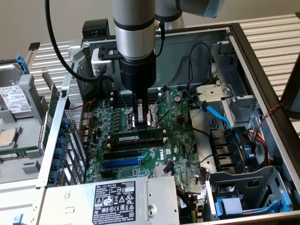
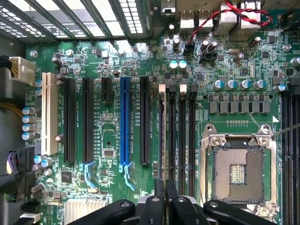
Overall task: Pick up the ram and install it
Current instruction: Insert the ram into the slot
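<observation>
The ram [image 1: 126,137] is a long dark-green stick with a pale label strip. It stands on edge along the black memory slots [image 2: 183,136] of the green motherboard [image 1: 183,140], just beside the CPU socket [image 2: 236,173]. My gripper [image 1: 141,123] comes straight down from above and is shut on the stick's upper edge near its middle. In the wrist view the ram [image 2: 162,140] shows edge-on as a thin line running away from my gripper [image 2: 165,186], in line with the slot nearest the long black card slots. Whether it is pressed fully home I cannot tell.
The board lies inside an open computer case. A blue card slot [image 1: 122,164] and black ones lie nearer the silver power supply [image 1: 112,199]. Blue and black cables [image 1: 218,115] and a drive cage [image 1: 243,197] crowd the exterior view's right. A hard drive [image 1: 14,98] lies outside the case at the left.
</observation>
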Robot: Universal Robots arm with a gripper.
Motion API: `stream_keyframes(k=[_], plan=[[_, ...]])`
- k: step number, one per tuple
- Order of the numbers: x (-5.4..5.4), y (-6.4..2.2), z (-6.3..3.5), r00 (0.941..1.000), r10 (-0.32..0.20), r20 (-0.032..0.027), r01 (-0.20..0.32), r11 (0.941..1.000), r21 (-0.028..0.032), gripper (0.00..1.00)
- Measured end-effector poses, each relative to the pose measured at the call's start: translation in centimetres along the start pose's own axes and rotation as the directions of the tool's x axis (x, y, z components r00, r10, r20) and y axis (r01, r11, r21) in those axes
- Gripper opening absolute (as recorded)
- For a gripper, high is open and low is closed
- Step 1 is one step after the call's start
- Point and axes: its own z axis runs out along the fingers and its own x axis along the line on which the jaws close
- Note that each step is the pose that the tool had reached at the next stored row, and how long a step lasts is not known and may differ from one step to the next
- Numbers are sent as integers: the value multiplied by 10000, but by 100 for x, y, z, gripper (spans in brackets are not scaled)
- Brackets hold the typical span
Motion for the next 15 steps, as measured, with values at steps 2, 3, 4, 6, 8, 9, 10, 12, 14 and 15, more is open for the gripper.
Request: stream_keyframes(k=[2, 3, 4, 6, 8, 9, 10, 12, 14, 15], plan=[[1, 0, -4, 10000, 0, -20, 0, 10000, 0, 13], [1, 1, -4, 10000, 1, -30, -1, 10000, 0, 13], [2, 1, -5, 10000, 1, -43, -1, 10000, -1, 13], [3, 1, -7, 10000, 1, -60, -1, 10000, 0, 13], [4, 1, -7, 10000, 1, -75, -1, 10000, 0, 13], [4, 1, -7, 10000, 2, -80, -2, 10000, 0, 13], [5, 1, -7, 10000, 2, -85, -2, 10000, 1, 13], [4, 1, -6, 10000, 2, -90, -2, 10000, 1, 13], [4, 1, -3, 10000, 2, -89, -2, 10000, 2, 13], [3, 0, 2, 10000, 2, -87, -2, 10000, 3, 13]])
